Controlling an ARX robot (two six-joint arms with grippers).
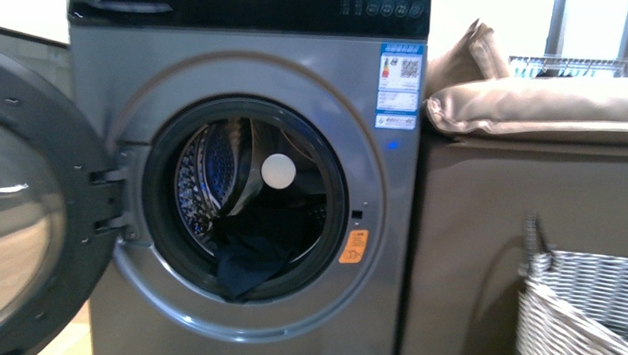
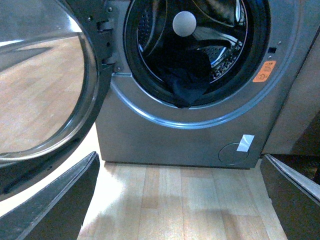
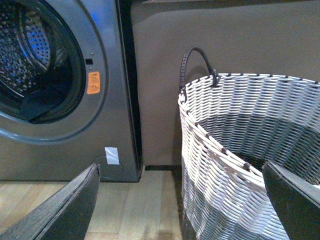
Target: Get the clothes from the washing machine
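The grey washing machine (image 1: 243, 70) stands ahead with its round door (image 1: 30, 197) swung open to the left. Dark navy clothes (image 1: 251, 255) lie at the bottom of the steel drum, one corner hanging over the door seal; the same clothes (image 2: 187, 80) show in the left wrist view, and as a dark heap of clothes (image 3: 42, 100) in the right wrist view. My left gripper (image 2: 180, 200) hangs open above the wooden floor in front of the machine (image 2: 200, 130), empty. My right gripper (image 3: 182, 200) is open too, over the basket's near rim, beside the machine (image 3: 107, 60). Neither arm shows in the front view.
A two-tone woven basket (image 1: 584, 317) with a dark handle stands on the floor right of the machine, its rim (image 3: 215, 155) under my right gripper. A brown sofa side (image 1: 484, 249) with beige cushions (image 1: 538, 107) lies behind it. Wooden floor (image 2: 175, 200) runs before the machine.
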